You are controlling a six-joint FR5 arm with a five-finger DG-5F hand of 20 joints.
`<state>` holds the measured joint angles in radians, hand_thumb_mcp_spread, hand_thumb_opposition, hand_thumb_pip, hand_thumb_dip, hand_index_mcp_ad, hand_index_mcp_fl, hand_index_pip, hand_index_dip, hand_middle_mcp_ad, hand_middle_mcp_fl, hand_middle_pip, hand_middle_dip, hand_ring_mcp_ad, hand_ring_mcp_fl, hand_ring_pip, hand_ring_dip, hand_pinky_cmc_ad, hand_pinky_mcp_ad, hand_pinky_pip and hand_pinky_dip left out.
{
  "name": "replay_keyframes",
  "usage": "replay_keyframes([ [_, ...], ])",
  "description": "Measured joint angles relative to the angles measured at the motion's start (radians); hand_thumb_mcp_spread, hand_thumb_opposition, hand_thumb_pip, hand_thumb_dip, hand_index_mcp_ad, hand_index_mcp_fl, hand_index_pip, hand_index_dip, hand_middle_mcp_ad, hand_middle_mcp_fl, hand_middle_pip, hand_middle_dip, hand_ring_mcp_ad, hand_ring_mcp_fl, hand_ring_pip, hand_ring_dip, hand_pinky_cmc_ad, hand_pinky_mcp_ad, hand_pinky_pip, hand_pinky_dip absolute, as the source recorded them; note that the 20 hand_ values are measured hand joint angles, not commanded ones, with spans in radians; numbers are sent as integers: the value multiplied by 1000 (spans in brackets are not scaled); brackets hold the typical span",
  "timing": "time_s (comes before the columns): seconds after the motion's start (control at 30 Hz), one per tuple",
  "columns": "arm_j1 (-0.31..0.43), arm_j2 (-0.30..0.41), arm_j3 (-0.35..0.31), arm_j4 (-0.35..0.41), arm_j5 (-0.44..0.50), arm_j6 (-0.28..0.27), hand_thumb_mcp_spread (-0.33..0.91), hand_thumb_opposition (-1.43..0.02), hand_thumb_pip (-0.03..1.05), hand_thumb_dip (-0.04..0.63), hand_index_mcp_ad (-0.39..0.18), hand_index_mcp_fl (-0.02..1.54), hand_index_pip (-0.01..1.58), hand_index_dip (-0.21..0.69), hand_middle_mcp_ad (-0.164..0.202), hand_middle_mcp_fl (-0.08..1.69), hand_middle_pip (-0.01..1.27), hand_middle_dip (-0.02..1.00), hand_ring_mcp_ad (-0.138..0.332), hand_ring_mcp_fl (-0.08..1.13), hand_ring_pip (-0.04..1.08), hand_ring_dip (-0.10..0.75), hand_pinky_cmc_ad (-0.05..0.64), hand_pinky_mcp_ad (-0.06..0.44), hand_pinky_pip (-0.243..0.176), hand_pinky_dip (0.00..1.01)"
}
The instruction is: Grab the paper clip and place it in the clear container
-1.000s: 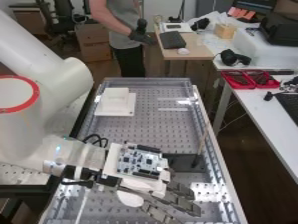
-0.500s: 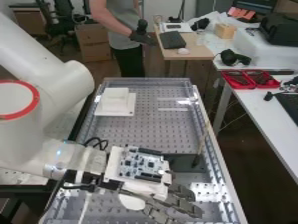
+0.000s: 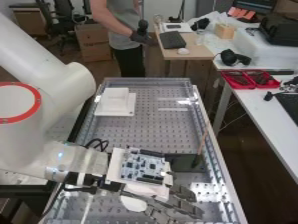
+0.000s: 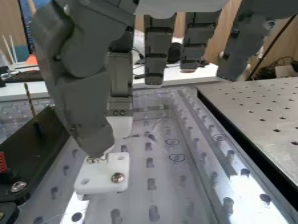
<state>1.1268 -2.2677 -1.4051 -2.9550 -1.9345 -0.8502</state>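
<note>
The hand stretches over the near part of the perforated bench in the high view, fingers extended toward the lower right. In the wrist view the hand has fairly straight fingers and nothing between them. Its thumb hangs over a small white block with screws; contact cannot be told. Thin dark rings lie on the clear-covered bench surface beyond the thumb; whether one is the paper clip cannot be told. Which clear thing is the container is also unclear.
A white stepped block sits toward the bench's far left. Beside the hand is a dark box with a thin upright stick. Raised clear edges line the bench. Red trays rest on the side table.
In the high view the arm and hand have shifted slightly downward and to the right. The fingers keep about the same extended shape.
</note>
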Motion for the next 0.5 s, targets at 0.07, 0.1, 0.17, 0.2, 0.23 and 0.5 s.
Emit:
replay_keyframes([
  [0.07, 0, -1, 2, -1, 0, 0, 569, -860, 480, 253, -187, 443, 1367, 127, -2, 265, 120, 188, 101, 77, 112, 93, 351, 279, 80, 195],
  [0.1, 0, -2, 3, -1, 0, 1, 569, -859, 480, 253, -187, 443, 1351, 127, -2, 267, 124, 188, 101, 77, 108, 93, 351, 279, 80, 195],
  [0.17, 1, -3, 5, -3, -1, 1, 567, -859, 480, 253, -187, 405, 1335, 127, -2, 267, 120, 188, 101, 77, 108, 93, 351, 279, 80, 195],
  [0.2, 1, -4, 6, -3, -2, 0, 560, -859, 480, 253, -187, 405, 1316, 127, -2, 265, 120, 188, 101, 77, 108, 93, 351, 279, 80, 195],
  [0.23, 1, -4, 7, -3, -2, 0, 560, -859, 480, 253, -187, 407, 1316, 127, -2, 265, 120, 188, 101, 77, 108, 93, 351, 279, 84, 195],
  [0.5, -1, -8, 16, -11, -5, -5, 560, -857, 480, 253, -187, 403, 1302, 124, -2, 265, 120, 188, 101, 77, 108, 93, 349, 283, 80, 195],
])
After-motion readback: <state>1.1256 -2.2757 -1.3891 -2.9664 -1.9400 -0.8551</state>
